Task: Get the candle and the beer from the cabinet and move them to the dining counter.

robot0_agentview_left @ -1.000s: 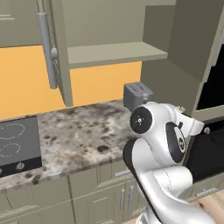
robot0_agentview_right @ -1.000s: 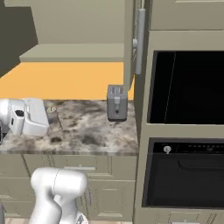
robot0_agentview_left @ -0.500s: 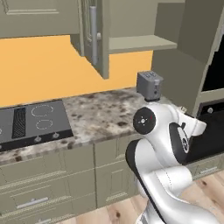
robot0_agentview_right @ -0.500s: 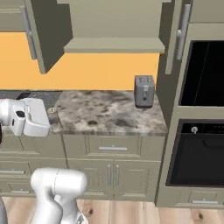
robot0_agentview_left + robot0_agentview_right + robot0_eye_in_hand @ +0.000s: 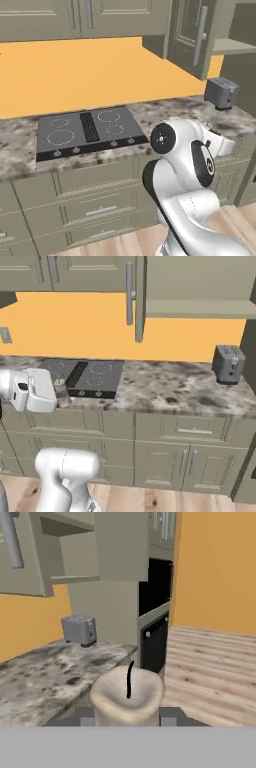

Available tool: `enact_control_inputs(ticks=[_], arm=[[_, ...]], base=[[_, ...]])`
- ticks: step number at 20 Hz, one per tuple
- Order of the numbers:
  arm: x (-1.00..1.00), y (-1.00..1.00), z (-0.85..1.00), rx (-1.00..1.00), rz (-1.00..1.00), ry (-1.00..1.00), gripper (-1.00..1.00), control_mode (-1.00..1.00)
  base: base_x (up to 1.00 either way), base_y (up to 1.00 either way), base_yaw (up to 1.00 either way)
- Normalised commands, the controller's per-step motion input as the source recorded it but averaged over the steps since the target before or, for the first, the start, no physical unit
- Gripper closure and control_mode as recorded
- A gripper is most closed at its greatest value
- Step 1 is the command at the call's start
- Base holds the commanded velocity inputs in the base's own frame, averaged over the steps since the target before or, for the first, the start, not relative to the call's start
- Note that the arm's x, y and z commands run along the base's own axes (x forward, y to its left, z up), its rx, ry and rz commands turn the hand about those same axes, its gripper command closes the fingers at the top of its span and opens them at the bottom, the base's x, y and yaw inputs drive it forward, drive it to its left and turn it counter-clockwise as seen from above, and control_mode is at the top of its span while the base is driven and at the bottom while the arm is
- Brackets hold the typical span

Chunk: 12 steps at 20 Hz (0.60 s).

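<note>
Candle (image 5: 128, 699) sits clamped in your claw (image 5: 128, 718), filling the lower middle of the hand view, pale and stubby with its black wick standing up; the finger tips are mostly hidden behind it. From the right base view you can see the same candle (image 5: 62, 394) held at the arm's end, in front of the black cooktop (image 5: 86, 376). Behind it, the cabinet (image 5: 195, 286) hangs with its door (image 5: 139, 298) swung wide and a shelf exposed. A grey toaster (image 5: 227, 364) stands on the granite tabletop (image 5: 165, 387), well apart from the candle.
</note>
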Motion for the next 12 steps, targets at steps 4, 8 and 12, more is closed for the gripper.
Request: enact_control_inputs(ticks=[4,8,12], arm=[[0.00,0.00,0.00,0.00,0.00,0.00,1.00,1.00],[0.00,0.00,0.00,0.00,0.00,0.00,1.00,1.00],[0.00,0.00,0.00,0.00,0.00,0.00,1.00,1.00]], base=[[0.00,0.88,0.43],[0.00,0.69,0.51],[0.00,0.55,0.54]])
